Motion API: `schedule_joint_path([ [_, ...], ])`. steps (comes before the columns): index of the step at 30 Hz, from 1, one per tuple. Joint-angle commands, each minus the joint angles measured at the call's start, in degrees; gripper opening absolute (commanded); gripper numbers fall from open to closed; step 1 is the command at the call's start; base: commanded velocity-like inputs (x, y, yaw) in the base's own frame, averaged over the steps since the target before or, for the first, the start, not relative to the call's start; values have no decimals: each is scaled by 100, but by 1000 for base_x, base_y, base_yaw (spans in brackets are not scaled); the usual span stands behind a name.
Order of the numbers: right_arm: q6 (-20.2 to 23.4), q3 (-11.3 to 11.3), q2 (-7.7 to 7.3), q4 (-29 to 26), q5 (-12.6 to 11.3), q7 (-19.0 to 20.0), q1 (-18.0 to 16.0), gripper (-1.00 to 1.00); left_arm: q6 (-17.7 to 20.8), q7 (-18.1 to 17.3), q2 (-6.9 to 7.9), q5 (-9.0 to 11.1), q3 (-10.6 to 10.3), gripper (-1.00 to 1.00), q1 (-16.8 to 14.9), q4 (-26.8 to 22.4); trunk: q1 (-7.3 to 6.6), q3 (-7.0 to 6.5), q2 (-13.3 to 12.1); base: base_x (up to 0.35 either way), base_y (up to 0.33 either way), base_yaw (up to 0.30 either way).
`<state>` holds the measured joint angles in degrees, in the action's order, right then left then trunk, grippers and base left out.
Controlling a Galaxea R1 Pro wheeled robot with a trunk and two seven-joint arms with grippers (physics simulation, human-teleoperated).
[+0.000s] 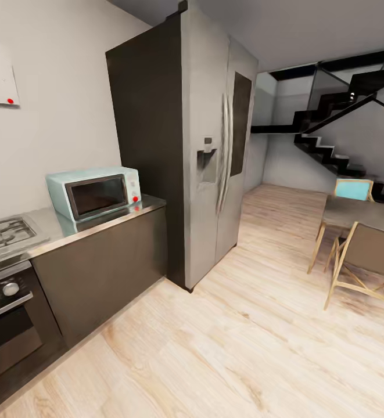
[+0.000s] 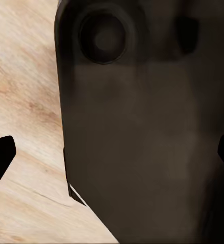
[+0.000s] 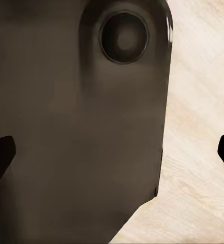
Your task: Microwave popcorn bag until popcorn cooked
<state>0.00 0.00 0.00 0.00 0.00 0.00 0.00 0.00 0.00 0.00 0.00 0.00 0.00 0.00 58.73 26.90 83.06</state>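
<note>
At far left, a steel gas hob (image 1: pixel 6 234) over a black oven (image 1: pixel 9 325); then the pale mint-blue boxy microwave (image 1: pixel 94 193) (door closed) on the brushed-steel worktop (image 1: pixel 107 220); tall steel fridge (image 1: pixel 212 151) beside. Both jaws spread wide.

A pale mint-blue microwave (image 1: pixel 94 193), door closed, sits on a steel countertop (image 1: pixel 104 223) beside a tall grey refrigerator (image 1: pixel 209 145). A gas hob (image 1: pixel 3 233) tops a black oven (image 1: pixel 9 316). Wooden chairs (image 1: pixel 363 255) stand opposite.
</note>
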Motion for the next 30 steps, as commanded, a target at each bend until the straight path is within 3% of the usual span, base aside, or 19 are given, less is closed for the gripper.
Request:
schedule_joint_path([
  [1,12,33,9,-22,33,33,-9,100,-9,-33,1,33,33,100,-9,9,0,3,2,0,0,0],
  [11,9,61,9,-26,70,44,-9,100,0,-13,-8,113,63,100,-1,-154,0,3,2,28,0,0],
  [30,-9,48,10,-26,57,35,-9,100,7,-9,-9,122,56,100,0,-158,0,3,2,313,0,0],
])
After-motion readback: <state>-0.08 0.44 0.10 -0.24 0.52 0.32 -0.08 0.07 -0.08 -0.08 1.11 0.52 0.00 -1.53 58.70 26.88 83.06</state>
